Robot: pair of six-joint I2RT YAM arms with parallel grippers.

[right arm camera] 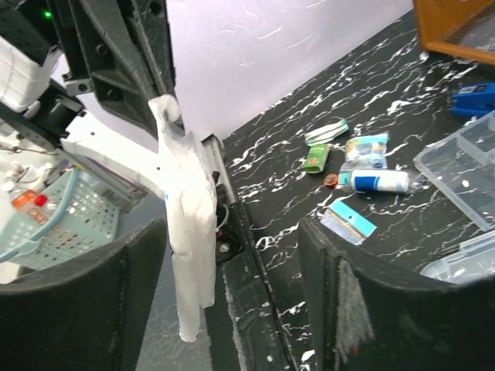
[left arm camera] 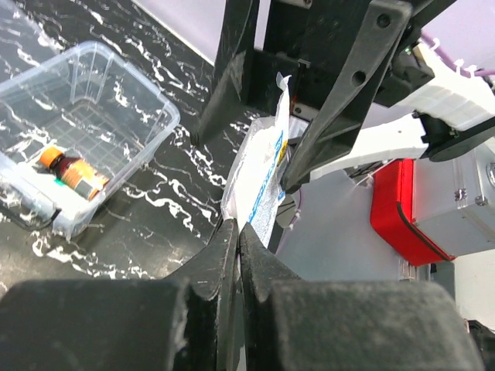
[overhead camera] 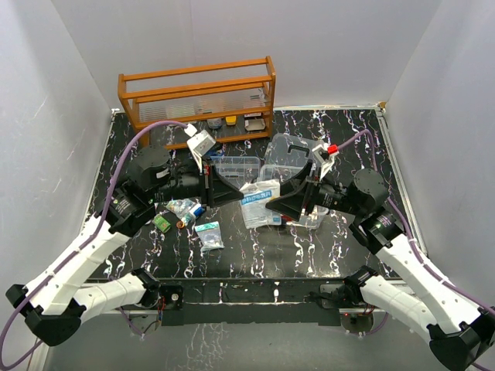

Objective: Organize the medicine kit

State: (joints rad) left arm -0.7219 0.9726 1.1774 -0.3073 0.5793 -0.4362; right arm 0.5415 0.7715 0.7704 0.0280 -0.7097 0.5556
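Two grippers meet over the middle of the black marbled table point(overhead camera: 348, 131), around one flat white packet with blue print point(left arm camera: 259, 178). The left gripper point(left arm camera: 236, 228) is pinched tight on its edge. The right gripper point(right arm camera: 232, 247) has its fingers spread, one either side of the packet, and I can't tell if they touch it. The clear rectangular plastic medicine kit box point(overhead camera: 290, 151) sits just behind the right gripper, toward the table's far edge, and its clear divided tray insert point(overhead camera: 236, 166) lies just behind the left one.
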